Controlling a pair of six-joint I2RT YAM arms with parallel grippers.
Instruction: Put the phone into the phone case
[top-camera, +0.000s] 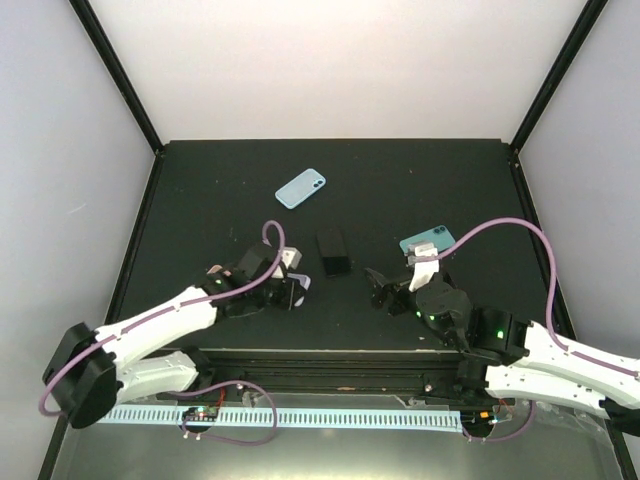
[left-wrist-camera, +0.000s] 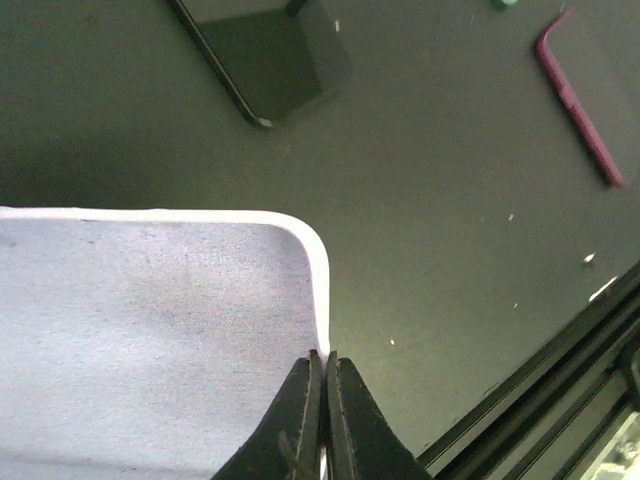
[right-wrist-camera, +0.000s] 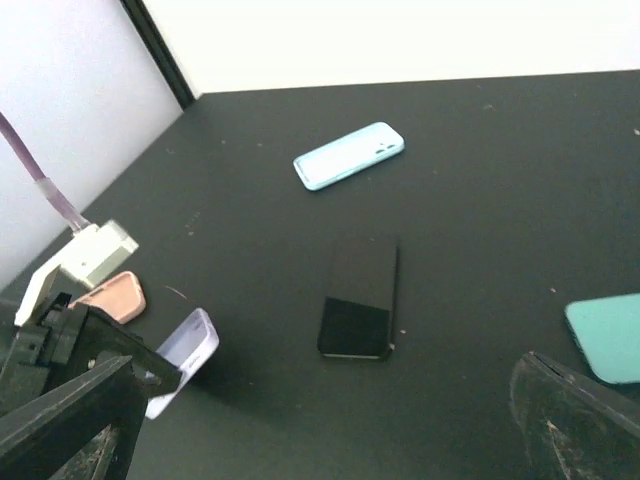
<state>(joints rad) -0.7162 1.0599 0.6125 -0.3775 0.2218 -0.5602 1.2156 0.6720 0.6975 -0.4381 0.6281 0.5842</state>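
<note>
Lying flat near the middle of the black table (top-camera: 200, 200), the phone (top-camera: 333, 252) is seen between the two arms, touched by neither. The left gripper (top-camera: 290, 290) is placed just to the phone's left, slightly nearer the bases. Its fingers are clenched on the white-rimmed edge of a lavender case (left-wrist-camera: 150, 330), close to one rounded corner. In the left wrist view the phone is found beyond that corner, apart from the case, with bare table between them.

The right gripper (top-camera: 383, 290) is held high to the phone's right, its fingers spread wide with nothing between them. From its wrist camera the phone is framed ahead of the gap between the fingers, well clear of both.

A light blue case (top-camera: 300, 187) is set farther back on the table, and a teal case (top-camera: 427, 243) lies to the right of the phone. A peach case (right-wrist-camera: 115, 297) is partly seen beside the left gripper.
</note>
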